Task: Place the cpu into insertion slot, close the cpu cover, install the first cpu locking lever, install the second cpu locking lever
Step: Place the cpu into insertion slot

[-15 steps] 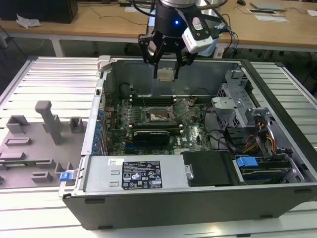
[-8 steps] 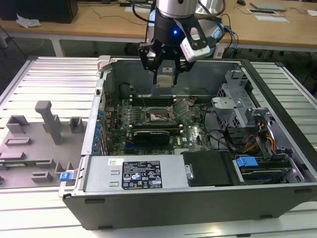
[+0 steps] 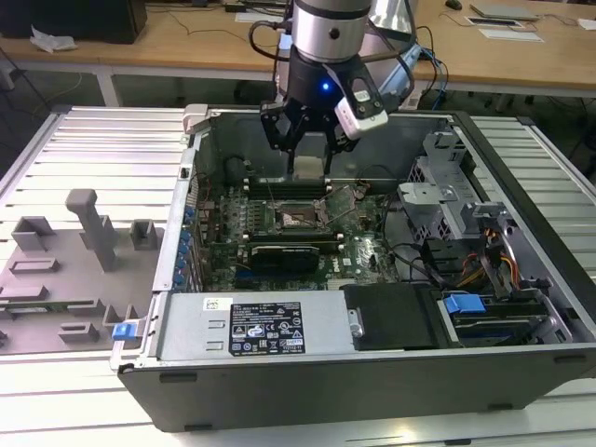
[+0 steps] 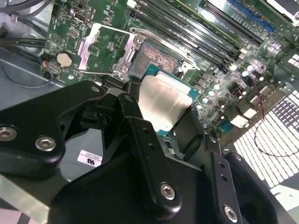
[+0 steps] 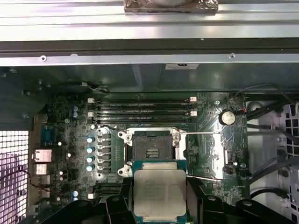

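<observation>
My gripper (image 3: 307, 156) is shut on the cpu (image 3: 308, 169), a flat square chip with a dull silvery top, and holds it in the air inside the open computer case. The insertion slot (image 3: 300, 220) lies just below and in front of it on the green board, bare, with nothing in it. In the first wrist view the cpu (image 5: 160, 191) hangs beside the slot (image 5: 152, 151), not over it. The cpu cover (image 5: 205, 156) is flipped open next to the slot, its thin locking levers swung out. The second wrist view shows the cpu (image 4: 163, 100), the slot (image 4: 156, 58) and the open cover (image 4: 103, 46).
The case walls (image 3: 191, 186) ring the board. Long memory slots (image 5: 142, 109) run behind the insertion slot. A power supply (image 3: 251, 326) sits at the case front and a drive cage (image 3: 438, 200) with cables at the exterior view's right. A grey fixture plate (image 3: 65, 270) lies at the left.
</observation>
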{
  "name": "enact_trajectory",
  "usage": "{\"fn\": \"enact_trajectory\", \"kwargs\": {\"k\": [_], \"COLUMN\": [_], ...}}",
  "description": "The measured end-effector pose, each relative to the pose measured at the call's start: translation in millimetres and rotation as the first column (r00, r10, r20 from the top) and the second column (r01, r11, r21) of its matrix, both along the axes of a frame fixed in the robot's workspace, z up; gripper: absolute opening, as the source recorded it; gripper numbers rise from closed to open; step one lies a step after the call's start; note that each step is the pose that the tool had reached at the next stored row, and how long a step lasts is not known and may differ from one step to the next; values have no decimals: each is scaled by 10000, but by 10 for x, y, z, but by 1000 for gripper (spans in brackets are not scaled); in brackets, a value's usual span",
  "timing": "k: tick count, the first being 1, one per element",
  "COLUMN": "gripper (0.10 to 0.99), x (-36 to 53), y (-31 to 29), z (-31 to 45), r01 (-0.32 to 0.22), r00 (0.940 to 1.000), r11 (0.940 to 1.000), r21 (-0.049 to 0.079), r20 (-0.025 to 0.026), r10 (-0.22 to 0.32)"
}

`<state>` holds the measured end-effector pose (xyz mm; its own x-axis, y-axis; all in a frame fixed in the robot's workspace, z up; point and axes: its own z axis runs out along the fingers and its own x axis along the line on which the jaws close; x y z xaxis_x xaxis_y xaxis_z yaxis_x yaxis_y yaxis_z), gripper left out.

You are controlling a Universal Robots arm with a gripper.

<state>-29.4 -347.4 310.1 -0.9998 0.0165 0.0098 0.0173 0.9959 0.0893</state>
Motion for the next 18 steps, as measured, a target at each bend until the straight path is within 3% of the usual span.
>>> {"fn": "enact_trajectory", "kwargs": {"k": [5, 9, 16, 18], "gripper": [541, 541, 541, 541], "x": [-3, -4, -4, -4], "y": [0, 0, 0, 0], "z": [-54, -68, -92, -94], "r01": [60, 627, 1862, 2381], "r00": [10000, 9980, 9825, 9712], "r11": [10000, 9980, 9825, 9712], "r21": [-18, -17, -28, -36], "r20": [24, 25, 27, 29], "r10": [-60, -627, -1861, -2381]}}
